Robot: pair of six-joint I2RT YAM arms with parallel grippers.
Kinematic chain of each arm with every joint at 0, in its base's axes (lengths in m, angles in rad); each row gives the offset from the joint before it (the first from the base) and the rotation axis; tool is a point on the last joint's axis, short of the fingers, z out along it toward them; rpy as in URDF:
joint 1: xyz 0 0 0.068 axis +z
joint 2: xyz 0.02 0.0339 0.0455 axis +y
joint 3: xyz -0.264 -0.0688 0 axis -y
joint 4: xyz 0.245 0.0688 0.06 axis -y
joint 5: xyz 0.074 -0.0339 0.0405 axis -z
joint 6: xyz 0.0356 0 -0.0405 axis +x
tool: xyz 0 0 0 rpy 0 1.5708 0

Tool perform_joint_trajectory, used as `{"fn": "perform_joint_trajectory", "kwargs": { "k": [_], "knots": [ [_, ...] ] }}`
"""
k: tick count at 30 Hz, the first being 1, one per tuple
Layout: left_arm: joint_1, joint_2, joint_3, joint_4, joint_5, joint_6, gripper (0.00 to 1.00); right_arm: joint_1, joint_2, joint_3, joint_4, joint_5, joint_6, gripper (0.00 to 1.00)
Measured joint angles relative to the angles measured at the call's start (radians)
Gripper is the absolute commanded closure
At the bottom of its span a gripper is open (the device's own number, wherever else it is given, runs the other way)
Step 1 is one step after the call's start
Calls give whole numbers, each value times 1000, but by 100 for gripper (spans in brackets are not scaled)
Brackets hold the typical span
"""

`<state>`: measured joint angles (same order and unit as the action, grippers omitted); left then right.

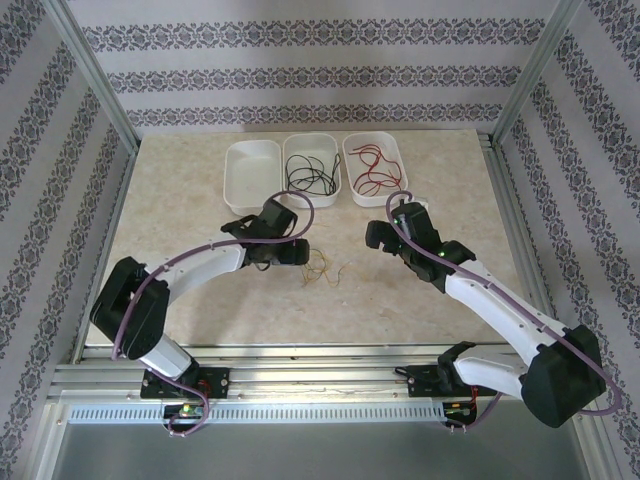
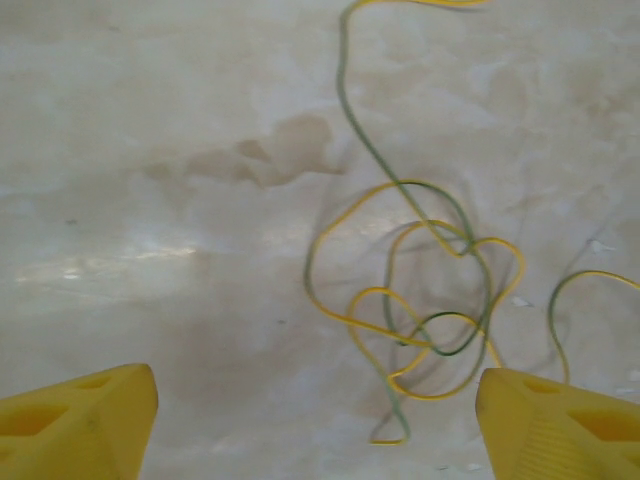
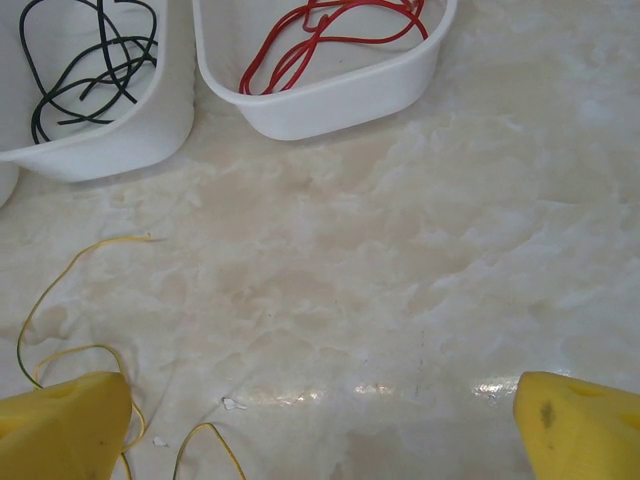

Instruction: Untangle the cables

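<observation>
Yellow fingers (image 2: 80, 425) of the left gripper (image 2: 320, 430) are standing wide and empty; the yellow-green cable (image 2: 455, 245) is lying tangled just ahead, nearer one finger. Pinching one outer loop looks wisest.

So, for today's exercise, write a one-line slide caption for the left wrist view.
Open left gripper poised over a looping yellow-green cable on the pale marbled table.

tabletop (image 3: 420, 260): marble-look, smooth, kinda glossy | tubs (image 3: 330, 105): white plastic, slight sheen | fingers (image 2: 560, 430): yellow matt plastic
</observation>
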<state>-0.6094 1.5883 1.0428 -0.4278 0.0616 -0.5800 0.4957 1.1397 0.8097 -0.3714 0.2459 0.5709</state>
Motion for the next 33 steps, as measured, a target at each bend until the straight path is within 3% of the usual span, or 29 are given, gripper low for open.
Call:
{"fn": "perform_joint_trajectory", "kwargs": {
  "k": [6,20,28,30,33],
  "knots": [
    [-14,71,18,36,40,-34,45,0,0,0,1,0,7,2],
    [-18,185,162,63,35,-7,59,13,15,0,9,-1,10,2],
    [-18,279,177,61,8,-9,54,24,15,0,9,-2,11,2],
    [-18,280,177,62,8,-9,62,24,15,0,9,-3,11,2],
    [-18,285,183,66,12,-12,85,24,15,0,13,-3,11,2]
  ]
}}
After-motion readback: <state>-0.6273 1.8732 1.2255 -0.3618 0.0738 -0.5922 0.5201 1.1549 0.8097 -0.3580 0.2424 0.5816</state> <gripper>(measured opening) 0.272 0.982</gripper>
